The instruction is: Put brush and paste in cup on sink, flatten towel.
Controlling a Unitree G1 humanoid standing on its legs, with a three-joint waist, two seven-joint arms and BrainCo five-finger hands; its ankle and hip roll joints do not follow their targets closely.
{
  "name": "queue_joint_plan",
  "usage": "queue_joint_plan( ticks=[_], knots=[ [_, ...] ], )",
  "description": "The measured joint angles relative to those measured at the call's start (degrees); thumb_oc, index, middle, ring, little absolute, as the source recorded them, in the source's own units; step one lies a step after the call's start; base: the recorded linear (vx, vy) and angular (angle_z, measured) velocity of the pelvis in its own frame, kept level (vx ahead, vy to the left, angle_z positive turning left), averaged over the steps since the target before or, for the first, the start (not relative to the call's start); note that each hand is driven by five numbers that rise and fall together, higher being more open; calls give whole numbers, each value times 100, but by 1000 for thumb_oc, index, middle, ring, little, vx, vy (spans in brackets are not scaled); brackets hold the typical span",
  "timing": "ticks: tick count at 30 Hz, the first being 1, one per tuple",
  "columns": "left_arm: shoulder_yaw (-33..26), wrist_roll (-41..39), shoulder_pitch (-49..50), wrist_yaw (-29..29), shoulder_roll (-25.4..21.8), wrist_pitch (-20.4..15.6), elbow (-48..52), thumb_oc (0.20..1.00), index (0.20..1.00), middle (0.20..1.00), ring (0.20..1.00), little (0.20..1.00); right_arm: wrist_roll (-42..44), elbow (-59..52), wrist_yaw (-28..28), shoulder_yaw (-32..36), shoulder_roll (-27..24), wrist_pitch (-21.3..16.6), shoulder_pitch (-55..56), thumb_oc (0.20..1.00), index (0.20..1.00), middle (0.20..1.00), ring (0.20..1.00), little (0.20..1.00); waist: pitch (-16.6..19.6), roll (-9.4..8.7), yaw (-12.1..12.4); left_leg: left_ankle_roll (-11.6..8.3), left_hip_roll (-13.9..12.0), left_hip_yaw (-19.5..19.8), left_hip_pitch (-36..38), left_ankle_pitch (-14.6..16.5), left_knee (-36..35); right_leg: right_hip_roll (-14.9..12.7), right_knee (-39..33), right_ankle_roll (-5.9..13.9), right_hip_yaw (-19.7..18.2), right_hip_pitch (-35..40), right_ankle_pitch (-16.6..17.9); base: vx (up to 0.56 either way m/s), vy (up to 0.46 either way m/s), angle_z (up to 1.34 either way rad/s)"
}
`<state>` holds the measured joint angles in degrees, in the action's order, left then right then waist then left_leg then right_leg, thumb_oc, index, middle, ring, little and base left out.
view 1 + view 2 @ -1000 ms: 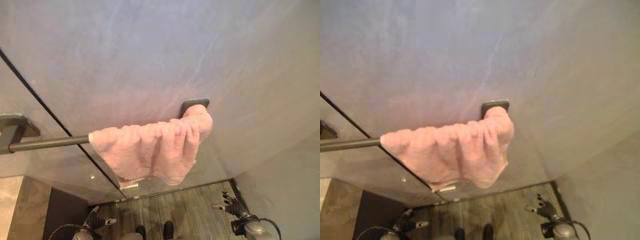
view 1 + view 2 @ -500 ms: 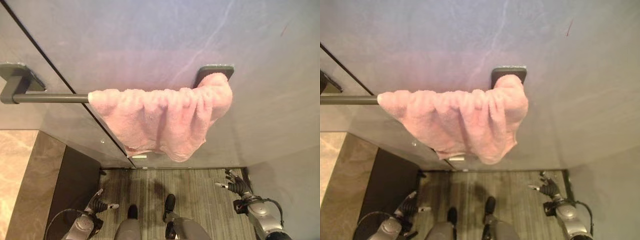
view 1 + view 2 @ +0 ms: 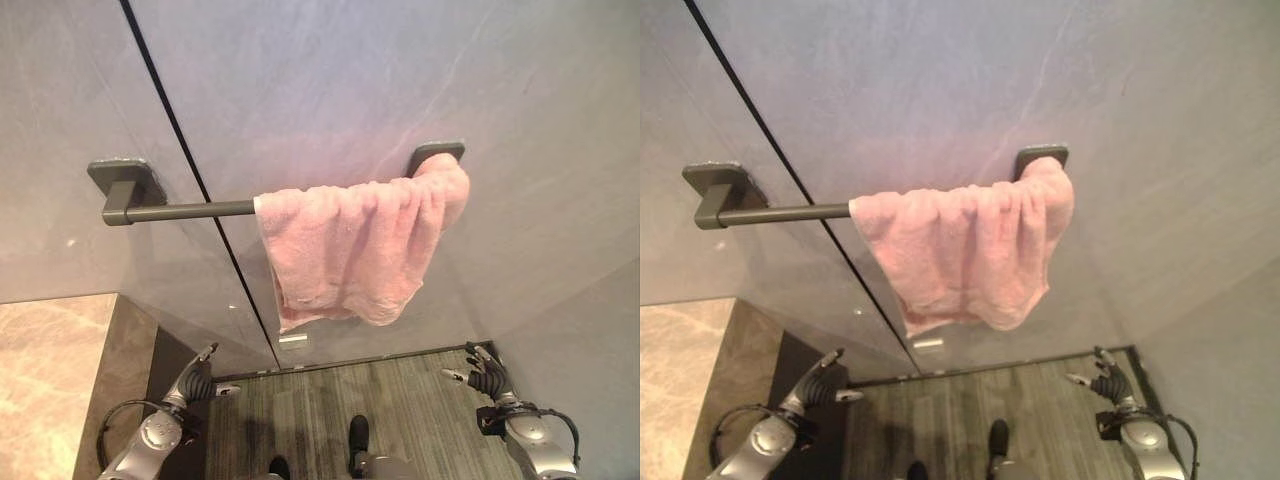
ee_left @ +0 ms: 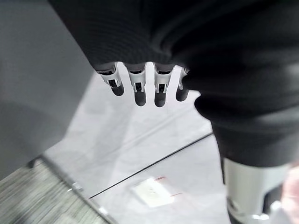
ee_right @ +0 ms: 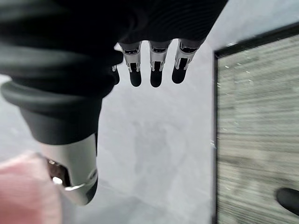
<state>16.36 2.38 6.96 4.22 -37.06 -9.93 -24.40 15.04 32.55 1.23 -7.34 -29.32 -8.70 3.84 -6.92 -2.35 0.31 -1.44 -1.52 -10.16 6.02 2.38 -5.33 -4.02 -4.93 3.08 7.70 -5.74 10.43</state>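
Observation:
A pink towel [image 3: 352,243] hangs bunched over the right end of a dark grey wall rail [image 3: 180,210], gathered in folds against the right bracket [image 3: 436,153]. My left hand [image 3: 192,381] hangs low at the lower left, well below the towel, fingers relaxed and holding nothing; its fingers [image 4: 140,88] show straight in the left wrist view. My right hand [image 3: 483,372] hangs low at the lower right, also open and empty, with its fingers [image 5: 156,70] straight in the right wrist view.
A grey wall with a dark seam [image 3: 195,170] runs behind the rail. A marble counter edge [image 3: 50,370] sits at the lower left beside a dark panel [image 3: 165,370]. Striped grey floor [image 3: 400,400] lies below, with a small white tag [image 3: 293,340] low on the wall.
The camera has shifted, so the rail's left bracket and more of the counter now show. Both hands stay low and open; the towel hangs as before.

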Motion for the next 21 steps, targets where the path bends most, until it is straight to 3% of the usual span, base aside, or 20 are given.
queue_joint_plan(
  ticks=[2, 7, 13, 21],
  knots=[
    [-14, -22, 295, -123, -449, -202, 438, 1000, 1000, 1000, 1000, 1000, 176, -395, -115, -30, -183, -50, -17, 1000, 1000, 1000, 1000, 1000, 7, 8, 56, 18, 19, -203, 76, 10, -2, 5, -1, 58, -202, -10, 60, -39, 74, -34],
    [40, -222, 624, -684, -1179, -379, 1197, 1000, 1000, 1000, 1000, 1000, 939, -717, -682, -69, -521, -106, 223, 1000, 1000, 1000, 1000, 1000, 114, -17, 143, 22, 45, -201, 98, 13, -26, -26, -5, 109, -213, 13, 6, -18, 34, -2],
    [143, -363, 515, -823, -917, -433, 1078, 1000, 1000, 1000, 1000, 1000, 1173, -726, -854, -76, -717, -113, 152, 1000, 1000, 1000, 1000, 1000, 122, -4, 158, -25, 5, -91, 105, -20, -25, -8, -4, 89, -86, 78, -5, -21, -7, 9],
    [519, -873, -416, -807, -213, -373, 833, 1000, 1000, 1000, 1000, 1000, 1353, -404, -837, -852, -800, -69, -1278, 1000, 1000, 1000, 1000, 1000, 135, -17, 215, -44, -11, -73, 200, -54, 0, 1, -4, 62, -68, 178, 9, -11, -16, 1]
  ],
)
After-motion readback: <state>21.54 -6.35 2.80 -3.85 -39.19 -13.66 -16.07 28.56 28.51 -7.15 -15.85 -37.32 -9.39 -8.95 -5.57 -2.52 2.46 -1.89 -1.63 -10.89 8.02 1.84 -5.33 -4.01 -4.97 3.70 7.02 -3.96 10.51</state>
